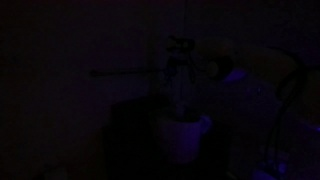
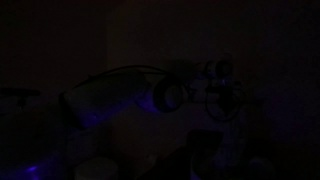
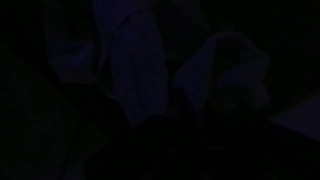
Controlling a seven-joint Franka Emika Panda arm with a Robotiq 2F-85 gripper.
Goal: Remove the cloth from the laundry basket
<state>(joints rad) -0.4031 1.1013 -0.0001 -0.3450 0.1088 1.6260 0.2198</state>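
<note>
The scene is very dark. In an exterior view the laundry basket (image 1: 183, 140) shows as a small pale bucket shape, wider at its rim. My gripper (image 1: 180, 105) hangs straight above it, well clear of the rim. In another exterior view the arm reaches in from the left and the gripper (image 2: 226, 100) points down over a dim shape that may be the basket (image 2: 205, 152). The wrist view shows dim folds of cloth (image 3: 225, 72) close below the camera. The fingers are hard to make out in the dark, but they are closed, most likely holding the cloth.
A dim rounded object (image 1: 255, 65) lies behind and to the side of the arm. The arm's pale link (image 2: 100, 100) crosses the left half of an exterior view. Everything else is too dark to make out.
</note>
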